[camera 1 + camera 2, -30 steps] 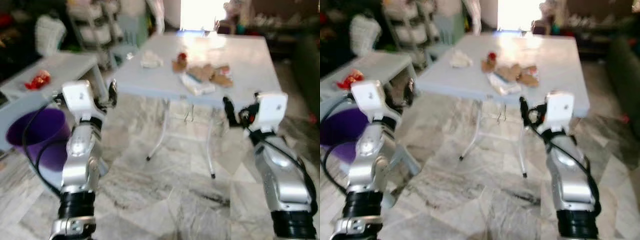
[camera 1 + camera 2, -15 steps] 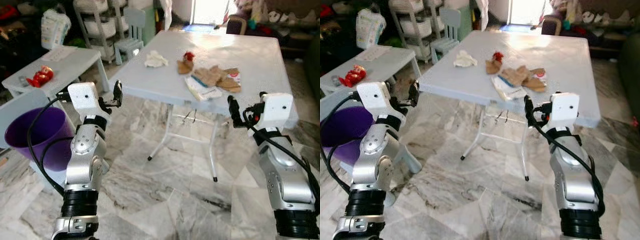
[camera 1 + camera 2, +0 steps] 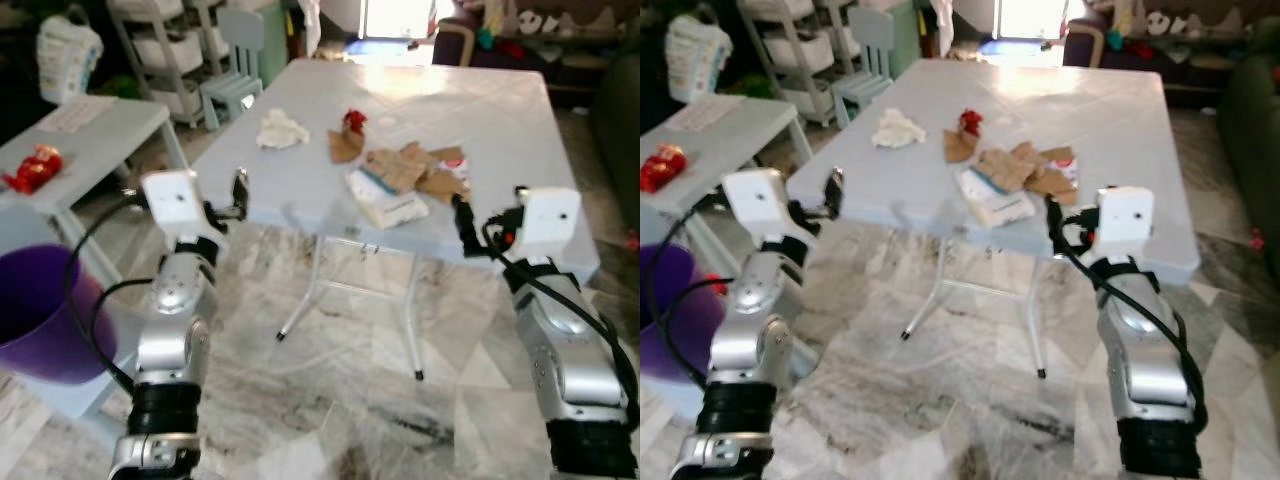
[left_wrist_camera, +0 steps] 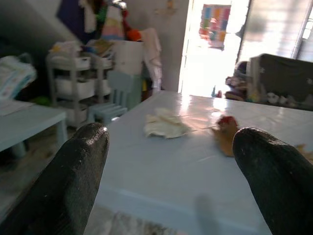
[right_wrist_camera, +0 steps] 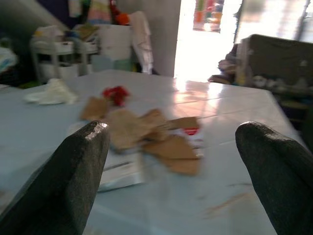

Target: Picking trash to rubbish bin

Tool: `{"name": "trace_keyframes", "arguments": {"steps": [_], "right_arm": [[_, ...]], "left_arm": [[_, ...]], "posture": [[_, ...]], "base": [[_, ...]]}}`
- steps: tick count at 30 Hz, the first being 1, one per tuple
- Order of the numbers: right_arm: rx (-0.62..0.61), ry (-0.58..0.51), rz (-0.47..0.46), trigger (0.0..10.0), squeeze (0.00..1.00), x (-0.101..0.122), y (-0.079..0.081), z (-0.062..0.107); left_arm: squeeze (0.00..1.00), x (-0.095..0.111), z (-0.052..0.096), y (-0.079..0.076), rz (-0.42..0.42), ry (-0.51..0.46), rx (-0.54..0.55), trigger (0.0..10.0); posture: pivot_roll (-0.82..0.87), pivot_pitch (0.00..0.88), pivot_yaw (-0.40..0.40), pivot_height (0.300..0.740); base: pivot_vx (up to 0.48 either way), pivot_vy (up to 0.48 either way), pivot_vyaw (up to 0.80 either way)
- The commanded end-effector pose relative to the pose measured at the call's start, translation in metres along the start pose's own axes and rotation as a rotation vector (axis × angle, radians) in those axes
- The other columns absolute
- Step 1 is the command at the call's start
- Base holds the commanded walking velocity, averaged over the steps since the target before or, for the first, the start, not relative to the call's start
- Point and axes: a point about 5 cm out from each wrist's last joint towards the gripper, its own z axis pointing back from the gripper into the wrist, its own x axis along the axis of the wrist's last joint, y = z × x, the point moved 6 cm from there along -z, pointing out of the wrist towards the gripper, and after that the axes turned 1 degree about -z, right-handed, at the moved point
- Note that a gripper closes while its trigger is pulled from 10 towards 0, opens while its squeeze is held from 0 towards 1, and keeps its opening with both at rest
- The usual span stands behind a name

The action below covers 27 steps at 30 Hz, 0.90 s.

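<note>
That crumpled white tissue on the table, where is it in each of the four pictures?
Left eye view: crumpled white tissue near the table's left edge.
Right eye view: tissue at the same spot, left of the litter.
Left wrist view: tissue mid-picture, between the tool's two black fingers.
Right wrist view: tissue on the far side of the table.
Shared landmark: the red scrap beside it.

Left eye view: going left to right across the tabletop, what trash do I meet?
White crumpled tissue → red wrapper → white packet → pile of brown paper scraps.
</note>
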Motion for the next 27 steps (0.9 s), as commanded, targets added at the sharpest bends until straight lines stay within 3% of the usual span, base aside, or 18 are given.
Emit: {"name": "trace_keyframes", "arguments": {"steps": [1, 6, 27], "right_arm": [[0.015, -0.027, -0.007, 10.0, 0.00, 0.0072, 0.0069, -0.0017], [0.020, -0.027, 0.000, 10.0, 0.00, 0.0073, 0.0077, -0.0016], [0.017, -0.027, 0.008, 10.0, 0.00, 0.0084, 0.0048, -0.0016]], "left_arm": [[0.00, 0.0034, 0.0011, 0.0088, -0.037, -0.007, 0.025, 10.0], [0.00, 0.0004, 0.0040, 0.0027, -0.016, 0.000, -0.001, 10.0], [0.00, 0.0026, 0.0008, 0.0073, -0.006, -0.002, 0.018, 10.0]], "posture": [[-0.03, 0.054, 0.010, 0.740], [-0.03, 0.054, 0.009, 0.740], [-0.04, 0.054, 0.003, 0.740]], "base": [[0.000, 0.000, 0.00], [0.000, 0.000, 0.00], [0.000, -0.347, 0.00]]}}
